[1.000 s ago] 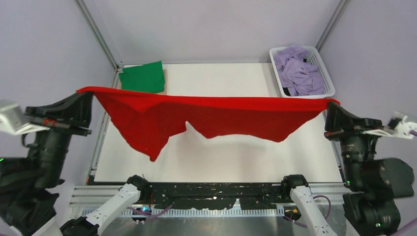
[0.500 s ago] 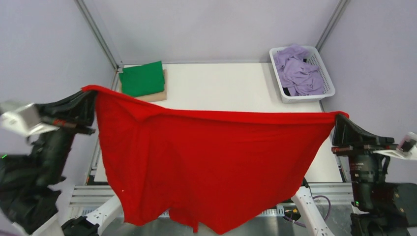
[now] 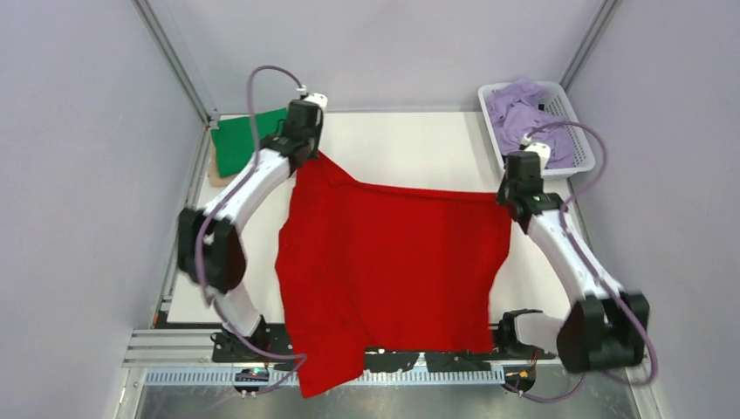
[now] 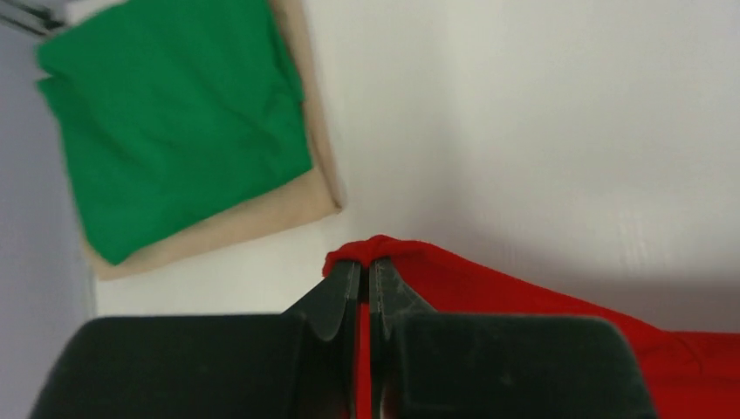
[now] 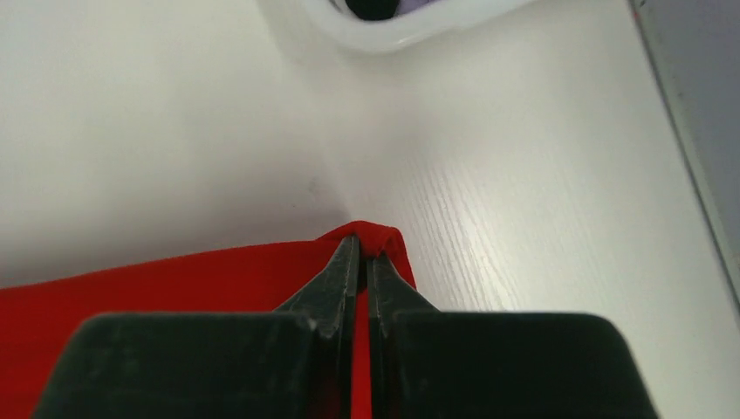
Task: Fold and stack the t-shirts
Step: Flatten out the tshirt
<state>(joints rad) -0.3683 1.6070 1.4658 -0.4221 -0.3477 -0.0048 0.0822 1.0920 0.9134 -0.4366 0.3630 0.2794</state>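
Note:
The red t-shirt [image 3: 393, 262] is being lowered, spread out, over the middle of the table, its near part hanging over the front edge. My left gripper [image 3: 312, 155] is shut on its far left corner [image 4: 377, 249], well above the table. My right gripper [image 3: 510, 194] is shut on its far right corner [image 5: 371, 234]. A folded green t-shirt [image 3: 244, 140] lies on a folded beige one [image 4: 218, 229] at the far left, just beyond my left gripper. Lavender t-shirts [image 3: 532, 109] fill the basket.
The white mesh basket [image 3: 583, 161] stands at the far right corner; its rim [image 5: 393, 35] shows just beyond my right gripper. Metal frame posts rise at both back corners. The table's right edge [image 5: 689, 157] runs close to my right gripper.
Both arms have swung forward from the sides and down to the table's far half. The red t-shirt, which hung stretched in the air, is now being laid down on the table.

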